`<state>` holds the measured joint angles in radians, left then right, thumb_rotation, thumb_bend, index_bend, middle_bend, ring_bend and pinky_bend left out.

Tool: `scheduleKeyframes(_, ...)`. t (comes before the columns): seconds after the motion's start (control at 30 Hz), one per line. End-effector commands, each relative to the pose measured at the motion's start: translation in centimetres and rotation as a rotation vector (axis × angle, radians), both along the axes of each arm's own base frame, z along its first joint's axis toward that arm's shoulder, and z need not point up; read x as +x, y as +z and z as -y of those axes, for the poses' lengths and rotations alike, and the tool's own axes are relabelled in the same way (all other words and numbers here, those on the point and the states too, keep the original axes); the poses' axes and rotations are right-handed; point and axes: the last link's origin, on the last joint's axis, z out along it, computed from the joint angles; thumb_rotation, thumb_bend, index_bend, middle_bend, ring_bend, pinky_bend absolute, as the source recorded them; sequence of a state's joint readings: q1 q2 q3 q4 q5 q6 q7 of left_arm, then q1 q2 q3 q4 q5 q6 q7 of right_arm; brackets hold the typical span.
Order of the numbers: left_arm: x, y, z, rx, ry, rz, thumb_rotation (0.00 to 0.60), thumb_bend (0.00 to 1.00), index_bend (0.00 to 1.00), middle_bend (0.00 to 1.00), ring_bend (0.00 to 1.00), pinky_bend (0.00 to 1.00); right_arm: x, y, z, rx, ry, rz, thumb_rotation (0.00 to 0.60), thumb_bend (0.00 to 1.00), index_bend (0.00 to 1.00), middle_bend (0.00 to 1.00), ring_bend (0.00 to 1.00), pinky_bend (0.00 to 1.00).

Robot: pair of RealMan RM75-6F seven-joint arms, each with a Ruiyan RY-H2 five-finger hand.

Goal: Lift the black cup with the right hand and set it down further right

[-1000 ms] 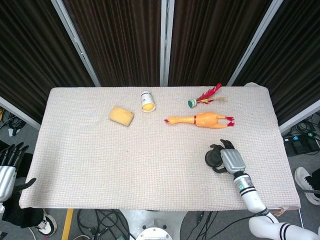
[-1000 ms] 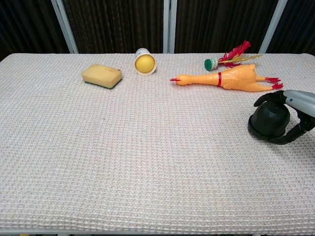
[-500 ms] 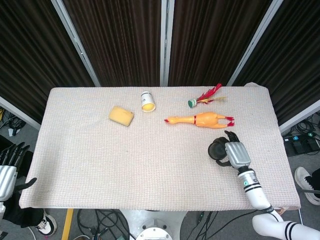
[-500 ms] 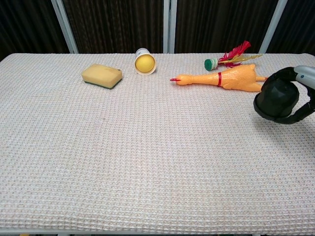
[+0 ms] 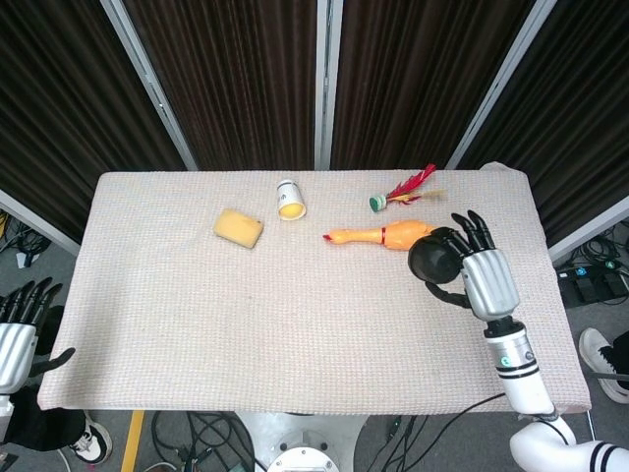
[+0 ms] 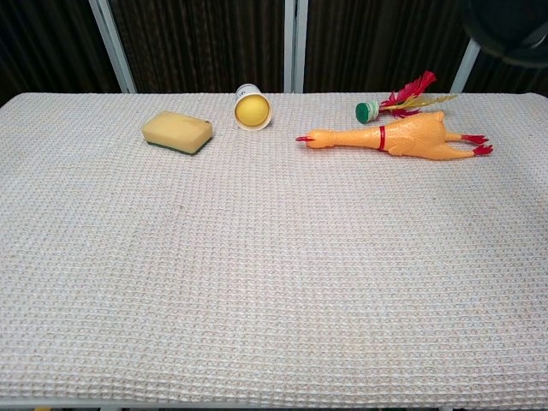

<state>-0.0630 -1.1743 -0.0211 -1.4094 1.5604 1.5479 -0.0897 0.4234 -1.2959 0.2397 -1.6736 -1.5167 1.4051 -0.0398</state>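
My right hand (image 5: pixel 484 278) grips the black cup (image 5: pixel 434 260) from its right side and holds it high above the right part of the cloth-covered table (image 5: pixel 246 324). In the head view the raised cup overlaps the tail end of the rubber chicken (image 5: pixel 383 236). The chest view catches only the cup's underside (image 6: pixel 503 26) at the top right edge, and the hand itself is barely visible there. My left hand (image 5: pixel 18 334) hangs off the table's lower left corner with its fingers apart and nothing in it.
The rubber chicken (image 6: pixel 402 137) lies at the back right, with a red-feathered shuttlecock (image 5: pixel 403 190) behind it. A white cup (image 5: pixel 289 199) lies on its side at the back centre. A yellow sponge (image 5: pixel 239 228) sits to its left.
My right hand has lifted the black cup off the table. It has risen steadily and now sits at the top edge of the chest view. The left hand has stayed put.
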Motion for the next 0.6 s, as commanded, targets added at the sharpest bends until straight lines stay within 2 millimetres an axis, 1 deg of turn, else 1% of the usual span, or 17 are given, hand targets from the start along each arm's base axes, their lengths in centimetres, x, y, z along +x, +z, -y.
scheduleKeyframes(0.03, 0.0, -0.1, 0.0, -0.002, 0.001, 0.003, 0.6, 0.11, 0.09, 0.04, 0.0, 0.11, -3.2, -1.5, 0.0, 0.028, -0.097, -0.141, 0.6, 0.11, 0.38, 0.45, 0.1, 0.0)
scheduleKeyframes(0.07, 0.0, -0.1, 0.0, -0.002, 0.0, 0.005, 0.6, 0.11, 0.09, 0.04, 0.0, 0.11, -5.4, -3.4, 0.5, 0.107, -0.177, -0.212, 0.6, 0.11, 0.38, 0.45, 0.1, 0.01)
scheduleKeyframes(0.17, 0.1, -0.1, 0.1, 0.001, -0.005, 0.007, 0.6, 0.11, 0.09, 0.04, 0.0, 0.11, -9.6, -7.4, 1.3, 0.279, -0.34, -0.235, 0.6, 0.12, 0.38, 0.44, 0.1, 0.01)
scheduleKeyframes(0.2, 0.0, 0.0, 0.1, 0.003, -0.004, 0.006, 0.6, 0.11, 0.09, 0.04, 0.0, 0.11, -10.4, -8.2, 1.4, 0.307, -0.365, -0.235, 0.6, 0.13, 0.39, 0.44, 0.1, 0.01)
scheduleKeyframes(0.23, 0.0, 0.1, 0.2, 0.005, -0.002, 0.005, 0.6, 0.11, 0.09, 0.04, 0.0, 0.11, -10.6, -8.6, 1.5, 0.318, -0.367, -0.233, 0.6, 0.13, 0.39, 0.44, 0.1, 0.01)
scheduleKeyframes(0.27, -0.1, 0.2, 0.2, 0.007, 0.002, 0.003, 0.6, 0.11, 0.09, 0.04, 0.0, 0.11, -10.3, -8.7, 1.6, 0.309, -0.339, -0.228, 0.6, 0.13, 0.39, 0.44, 0.1, 0.01)
scheduleKeyframes(0.3, -0.2, 0.2, 0.2, 0.007, 0.004, 0.002, 0.6, 0.11, 0.09, 0.04, 0.0, 0.11, -9.5, -8.4, 1.7, 0.287, -0.303, -0.214, 0.6, 0.13, 0.39, 0.44, 0.11, 0.01)
scheduleKeyframes(0.33, -0.2, 0.2, 0.2, 0.007, 0.006, 0.002, 0.6, 0.11, 0.09, 0.04, 0.0, 0.11, -8.4, -7.7, 1.7, 0.253, -0.254, -0.188, 0.6, 0.13, 0.39, 0.44, 0.11, 0.01)
scheduleKeyframes(0.43, -0.2, 0.1, 0.1, 0.007, 0.004, 0.005, 0.6, 0.11, 0.09, 0.04, 0.0, 0.11, -3.1, -3.6, 0.9, 0.102, -0.043, -0.059, 0.6, 0.13, 0.39, 0.44, 0.11, 0.01)
scheduleKeyframes(0.47, -0.1, 0.0, 0.0, 0.006, 0.002, 0.008, 0.6, 0.11, 0.09, 0.04, 0.0, 0.11, -0.9, -1.6, 0.2, 0.032, 0.043, 0.002, 0.6, 0.13, 0.39, 0.44, 0.11, 0.01)
scheduleKeyframes(0.5, -0.1, -0.1, 0.0, 0.004, 0.0, 0.009, 0.6, 0.11, 0.09, 0.04, 0.0, 0.11, 0.4, -0.1, -0.5, -0.019, 0.1, 0.043, 0.6, 0.13, 0.39, 0.44, 0.11, 0.0)
scheduleKeyframes(0.57, 0.0, -0.3, -0.1, -0.002, -0.003, 0.01, 0.6, 0.11, 0.09, 0.04, 0.0, 0.11, 2.4, 2.8, -2.1, -0.116, 0.193, 0.104, 0.6, 0.13, 0.39, 0.45, 0.11, 0.0)
scheduleKeyframes(0.6, 0.1, -0.4, -0.1, -0.003, -0.005, 0.009, 0.6, 0.11, 0.09, 0.04, 0.0, 0.11, 2.7, 3.6, -2.7, -0.144, 0.209, 0.111, 0.6, 0.12, 0.39, 0.45, 0.11, 0.0)
